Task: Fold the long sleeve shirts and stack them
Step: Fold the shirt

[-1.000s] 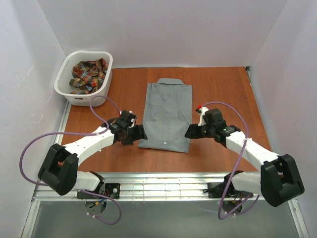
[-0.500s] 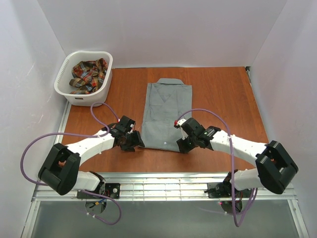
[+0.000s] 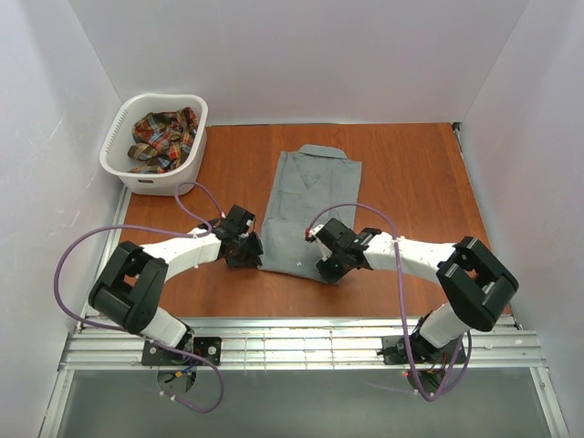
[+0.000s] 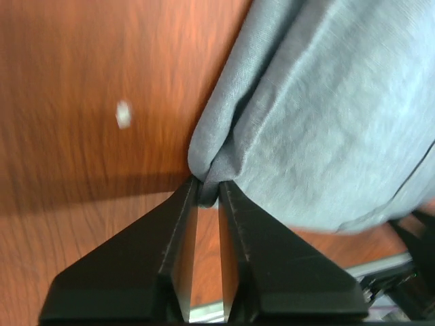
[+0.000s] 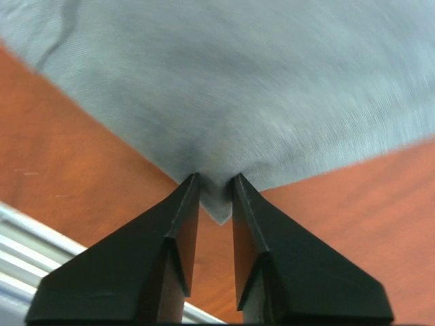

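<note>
A plain grey long sleeve shirt [image 3: 308, 205] lies folded lengthwise on the brown table, collar at the far end. My left gripper [image 3: 257, 255] is shut on its near left corner; the left wrist view shows a bunched fold of the grey shirt [image 4: 319, 115] pinched between the black fingertips [image 4: 231, 204]. My right gripper [image 3: 327, 271] is shut on the near right corner, and in the right wrist view the pointed corner of the grey shirt [image 5: 238, 102] sits between my right gripper's [image 5: 216, 187] tips. The plaid shirt [image 3: 162, 137] lies crumpled in the basket.
A white plastic laundry basket [image 3: 127, 173] stands at the far left corner of the table. White walls close in the left, right and back. A metal rail [image 3: 301, 342] runs along the near edge, between the arm bases.
Both grippers moved onto the shirt's near corners and closed on them. The right arm swung left from beside the shirt. The shirt's near hem has narrowed and shifted slightly.
</note>
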Controlling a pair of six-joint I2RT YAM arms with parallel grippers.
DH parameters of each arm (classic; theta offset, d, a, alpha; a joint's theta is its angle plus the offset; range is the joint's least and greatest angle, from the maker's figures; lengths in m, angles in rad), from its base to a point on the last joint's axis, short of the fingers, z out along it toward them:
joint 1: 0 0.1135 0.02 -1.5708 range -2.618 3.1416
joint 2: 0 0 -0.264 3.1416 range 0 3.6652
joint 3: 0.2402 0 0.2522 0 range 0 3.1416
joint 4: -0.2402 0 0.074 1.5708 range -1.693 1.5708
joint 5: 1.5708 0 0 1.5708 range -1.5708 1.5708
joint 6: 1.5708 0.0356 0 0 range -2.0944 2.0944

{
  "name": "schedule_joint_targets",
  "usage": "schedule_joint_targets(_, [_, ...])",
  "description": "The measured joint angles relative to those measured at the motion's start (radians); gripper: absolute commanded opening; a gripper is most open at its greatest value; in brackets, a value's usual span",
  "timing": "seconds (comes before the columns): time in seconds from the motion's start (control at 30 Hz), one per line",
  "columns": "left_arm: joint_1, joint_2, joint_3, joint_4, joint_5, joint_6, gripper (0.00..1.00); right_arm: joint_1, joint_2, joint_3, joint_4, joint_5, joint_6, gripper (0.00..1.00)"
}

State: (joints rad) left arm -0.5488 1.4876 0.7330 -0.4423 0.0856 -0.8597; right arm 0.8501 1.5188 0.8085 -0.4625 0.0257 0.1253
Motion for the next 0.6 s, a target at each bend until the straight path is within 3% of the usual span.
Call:
schedule_joint_targets(0.17, [0.093,0.117,0.126,-0.018,-0.024,0.072,0.14,0.117,0.095,0.096,-0.006,-0.077,0.071,0.20])
schedule_joint_targets(0.33, [0.188,0.332,0.395,-0.059,-0.090,0.192,0.21,0.261,0.266,0.294,0.007,-0.152,0.170,0.29])
schedule_joint_targets(0.37, [0.200,0.376,0.455,-0.063,-0.103,0.215,0.25,0.275,0.291,0.327,0.010,-0.160,0.180,0.39])
schedule_joint_targets(0.47, [0.229,0.462,0.600,-0.065,-0.138,0.277,0.38,0.295,0.346,0.423,0.021,-0.166,0.211,0.51])
schedule_joint_targets(0.6, [0.251,0.426,0.628,-0.064,-0.169,0.317,0.67,0.289,0.330,0.486,0.021,-0.119,0.200,0.58])
